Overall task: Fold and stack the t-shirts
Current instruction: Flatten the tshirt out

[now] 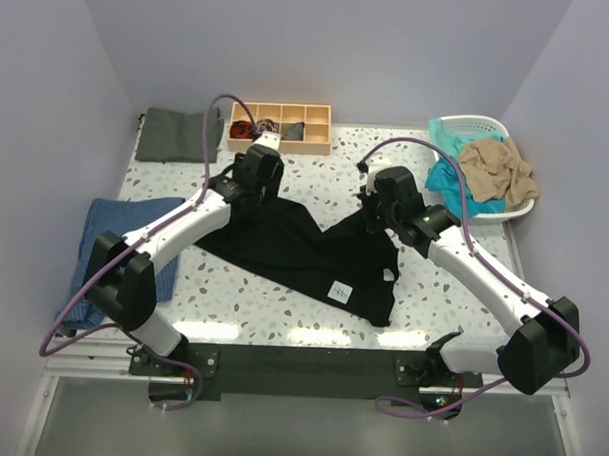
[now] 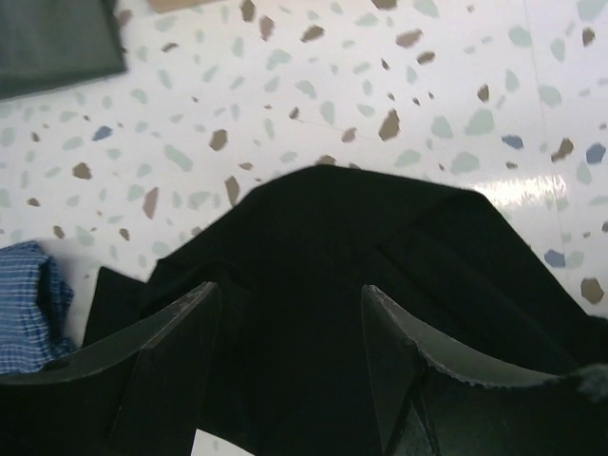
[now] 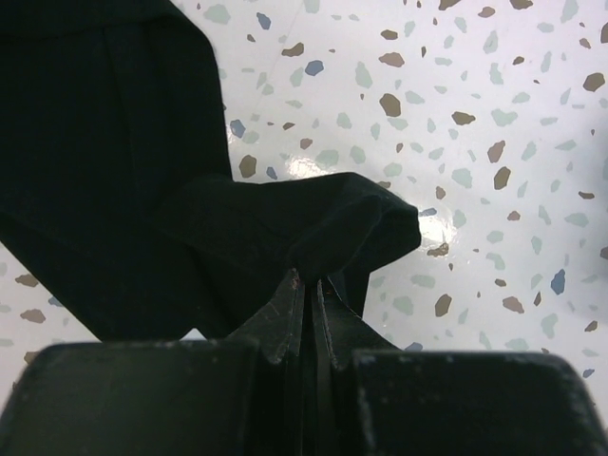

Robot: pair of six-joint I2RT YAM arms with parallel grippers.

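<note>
Left arm [image 1: 185,224]: stretched forward; your left tool [image 2: 290,296] hangs released above the black t-shirt [image 1: 304,250].
Right arm [image 1: 483,274]: angled inward; your right tool [image 3: 309,282] pinches its fold.

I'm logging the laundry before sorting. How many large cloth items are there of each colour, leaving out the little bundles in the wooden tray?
black t-shirt, spread mid-table: 1
dark grey-green shirt, folded at the far left: 1
blue checked cloth, at the left edge: 1
teal garment, in the white basket: 1
tan garment, on top of the teal one: 1
light mint-green cloth, beside the teal one: 1
Total: 6
</note>
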